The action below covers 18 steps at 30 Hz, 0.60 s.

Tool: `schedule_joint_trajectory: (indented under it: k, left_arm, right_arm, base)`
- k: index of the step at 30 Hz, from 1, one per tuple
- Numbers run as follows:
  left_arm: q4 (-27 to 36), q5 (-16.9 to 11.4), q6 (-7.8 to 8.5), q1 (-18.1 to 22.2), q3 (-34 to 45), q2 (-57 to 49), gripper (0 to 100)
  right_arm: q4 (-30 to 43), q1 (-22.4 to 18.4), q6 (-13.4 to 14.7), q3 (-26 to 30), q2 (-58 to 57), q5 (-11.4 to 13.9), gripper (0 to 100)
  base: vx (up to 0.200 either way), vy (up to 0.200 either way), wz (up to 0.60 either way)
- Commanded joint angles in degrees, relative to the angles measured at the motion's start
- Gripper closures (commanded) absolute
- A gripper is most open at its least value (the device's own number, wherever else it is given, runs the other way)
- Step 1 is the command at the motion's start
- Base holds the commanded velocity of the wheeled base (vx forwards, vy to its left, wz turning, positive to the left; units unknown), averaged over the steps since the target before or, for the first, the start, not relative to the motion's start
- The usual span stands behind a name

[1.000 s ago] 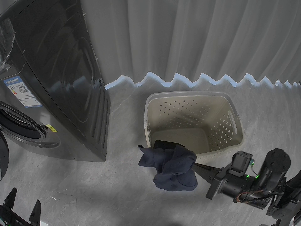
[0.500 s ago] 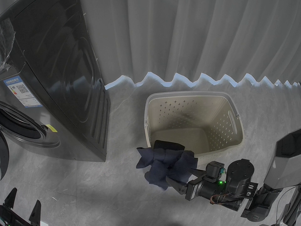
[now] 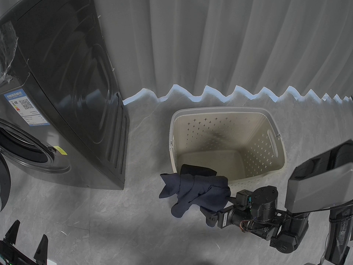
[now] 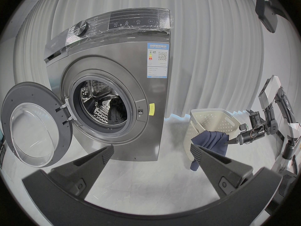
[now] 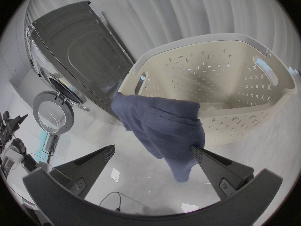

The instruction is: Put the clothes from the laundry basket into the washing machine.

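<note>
over the near rim of the laundry basket (image 3: 224, 109), a dark blue garment (image 3: 198, 190) hangs against a wide-open right gripper (image 5: 151, 150)

on the grey floor (image 3: 139, 210) beside the washing machine (image 4: 150, 110), the cream basket stands upright, its star-punched inner walls and pale bottom in plain sight. the garment is draped at the corner nearest the machine. a darker fold at its top lies just inside the rim, and the rest hangs down outside the wall. the right gripper's fingers are spread far apart and clamp nothing; one fingertip (image 5: 196, 151) touches the cloth's edge. the machine's round door (image 4: 31, 123) is swung fully open, and a dark heap of clothing (image 4: 117, 110) lies inside the drum (image 4: 94, 94). the left gripper (image 4: 151, 148) sits low, well apart from the basket and facing the drum opening, its fingers also spread wide and holding nothing. a pale curtain (image 3: 220, 37) hangs behind.
</note>
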Motion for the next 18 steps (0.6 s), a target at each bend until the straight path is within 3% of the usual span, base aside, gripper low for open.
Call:
schedule_joint_trajectory:
  k: [1,6,18]
  left_arm:
    - [0.0,0.0,0.03,0.0,0.9,-0.6,0]
    - [0.0,0.0,0.03,0.0,0.9,-0.6,0]
    - [0.0,0.0,-0.06,0.0,0.9,-0.6,0]
  right_arm:
    - [0.0,-1.6,-1.0,-2.0,3.7,-0.1,0]
    - [0.0,-2.5,-1.5,-5.7,5.9,-0.2,0]
    - [0.0,0.0,-1.2,-10.9,7.0,0.3,0]
  base:
    - [0.0,0.0,0.0]
    - [0.0,0.0,0.0]
    - [0.0,0.0,0.0]
